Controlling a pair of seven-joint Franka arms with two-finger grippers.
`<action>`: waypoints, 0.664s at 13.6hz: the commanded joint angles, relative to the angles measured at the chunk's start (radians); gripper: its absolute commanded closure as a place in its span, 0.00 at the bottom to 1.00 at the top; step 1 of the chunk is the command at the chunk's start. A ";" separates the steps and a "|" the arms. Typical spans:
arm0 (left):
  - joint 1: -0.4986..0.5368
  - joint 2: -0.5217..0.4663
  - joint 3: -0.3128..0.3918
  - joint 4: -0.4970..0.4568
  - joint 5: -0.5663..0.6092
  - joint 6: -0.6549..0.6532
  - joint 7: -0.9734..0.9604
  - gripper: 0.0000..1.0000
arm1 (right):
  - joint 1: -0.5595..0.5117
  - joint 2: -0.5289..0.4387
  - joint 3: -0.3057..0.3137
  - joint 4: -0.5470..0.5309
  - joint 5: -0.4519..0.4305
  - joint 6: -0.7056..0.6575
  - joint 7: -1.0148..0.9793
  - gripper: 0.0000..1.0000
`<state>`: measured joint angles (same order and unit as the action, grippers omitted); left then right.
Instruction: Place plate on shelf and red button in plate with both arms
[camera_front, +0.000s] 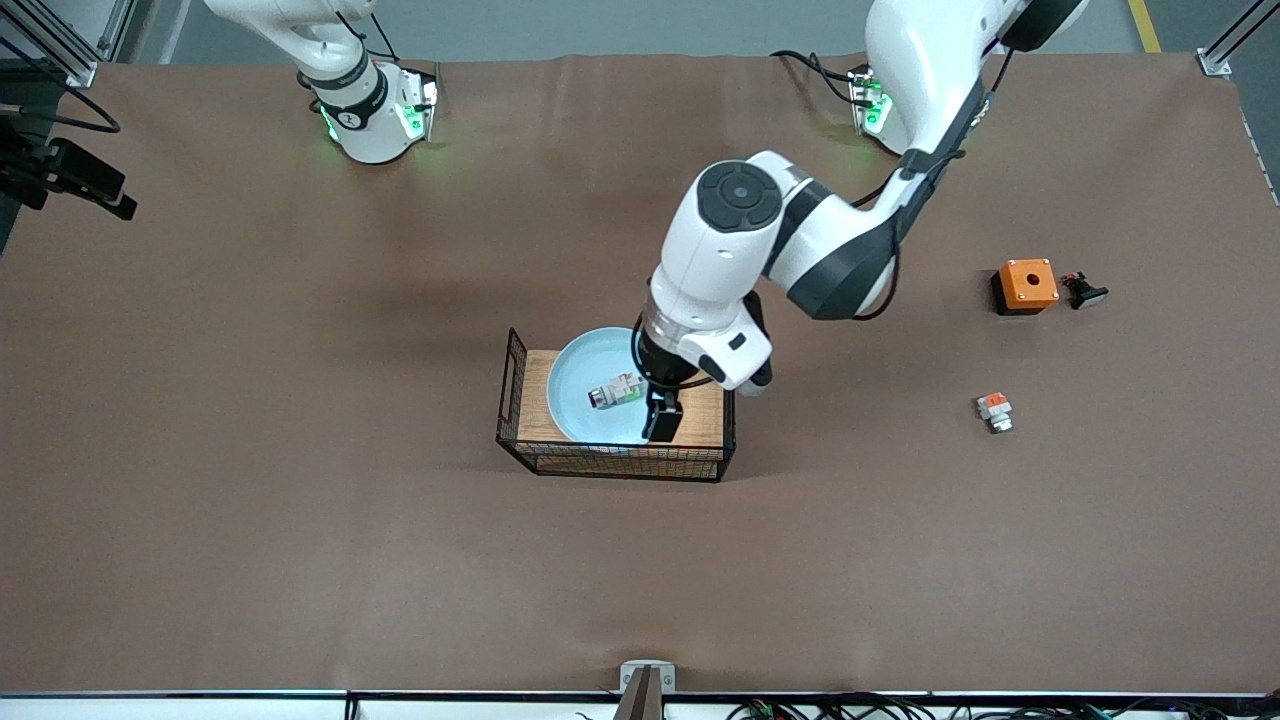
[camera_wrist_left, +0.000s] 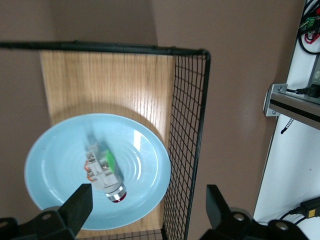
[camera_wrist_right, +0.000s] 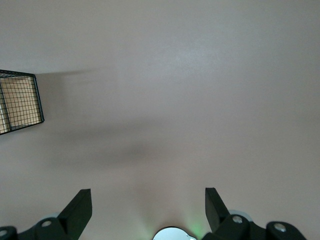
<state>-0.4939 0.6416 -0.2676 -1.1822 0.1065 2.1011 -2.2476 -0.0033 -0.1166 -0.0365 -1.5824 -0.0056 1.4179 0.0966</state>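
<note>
Front view: a brown surface (camera_front: 300, 450) carries a wire rack (camera_front: 615, 462) with a wooden top, standing about midway between the arms' ends and a little nearer the camera edge than the middle. The plate (camera_front: 578, 385) lies on the wooden top, toward the right arm's end of the rack. The red button (camera_front: 614, 392) lies on its side in the plate, its red end pointing toward the right arm's end. The left arm reaches in from its base at the robots' edge, and the left hand (camera_front: 662, 418) hangs over the plate's rim just beside the button, not touching it. Toward the left arm's end of the surface sit an orange box (camera_front: 1025, 285) with a round hole, a small black piece (camera_front: 1083, 291) just beside it, and, nearer the camera, a small white piece (camera_front: 994, 410) with an orange block. The right arm's base shows at the robots' edge; that arm waits, its hand at the left edge of this view.

Left wrist view: the left hand (camera_wrist_left: 150, 210) stands with its fingers (camera_wrist_left: 76, 207) wide apart and nothing between them. Below it the button (camera_wrist_left: 104, 172) rests in the plate (camera_wrist_left: 55, 170), green patch up, red face toward the hand. The plate sits on the wood inside the rack's black wire frame (camera_wrist_left: 187, 150).

Right wrist view: the right hand (camera_wrist_right: 148, 212) has its fingers (camera_wrist_right: 77, 209) spread apart, empty, over bare surface (camera_wrist_right: 200, 100). A corner of the rack (camera_wrist_right: 20, 102) shows at the picture's edge.
</note>
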 joint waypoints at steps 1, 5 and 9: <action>0.043 -0.089 -0.005 -0.031 -0.074 -0.103 0.176 0.00 | 0.003 -0.034 -0.003 -0.037 -0.002 0.019 -0.008 0.00; 0.145 -0.244 -0.005 -0.147 -0.163 -0.217 0.455 0.00 | 0.005 -0.034 -0.003 -0.037 0.002 0.019 -0.008 0.00; 0.285 -0.429 -0.005 -0.322 -0.215 -0.299 0.789 0.00 | 0.005 -0.034 -0.003 -0.038 0.009 0.018 -0.008 0.00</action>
<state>-0.2697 0.3472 -0.2682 -1.3495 -0.0807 1.8111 -1.6098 -0.0028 -0.1251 -0.0366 -1.5940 -0.0051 1.4230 0.0965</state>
